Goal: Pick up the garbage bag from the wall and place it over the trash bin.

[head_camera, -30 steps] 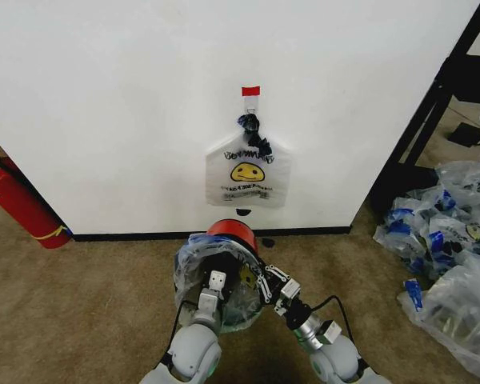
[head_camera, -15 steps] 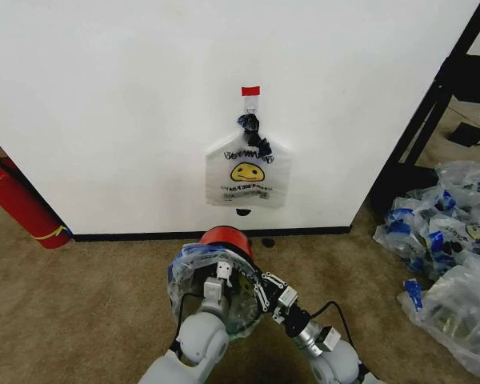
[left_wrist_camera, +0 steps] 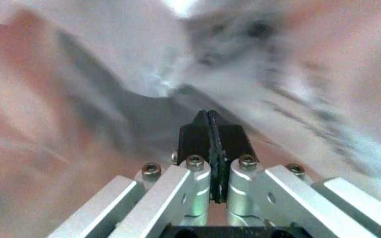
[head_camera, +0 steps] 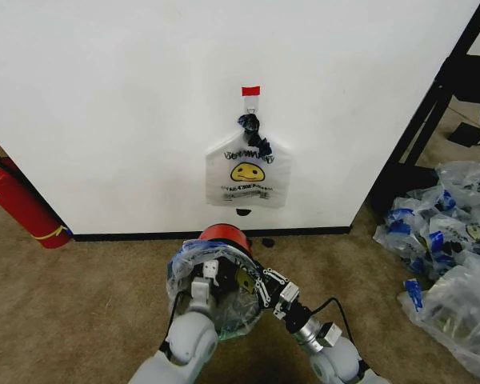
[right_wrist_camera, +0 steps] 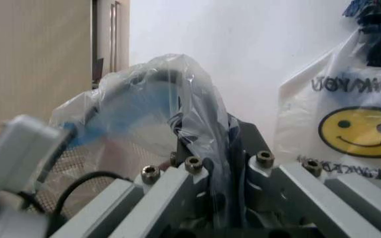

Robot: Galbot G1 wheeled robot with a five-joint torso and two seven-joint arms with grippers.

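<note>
Low in the middle of the head view: a small red trash bin (head_camera: 224, 264), on the brown carpet just in front of the white wall (head_camera: 128, 104). Pulled over its top, the thin see-through garbage bag (head_camera: 184, 268), puffed up and crinkly. Down inside the bag's mouth, the left end effector (head_camera: 202, 276), black tips pressed together with nothing clamped between them in the left wrist view. At the bin's right rim, the right end effector (head_camera: 264, 284), pinched tight on a fold of the bag's plastic. Higher up on the wall, a second smiley bag (head_camera: 248, 172) hanging from a hook under red tape (head_camera: 250, 90).
</note>
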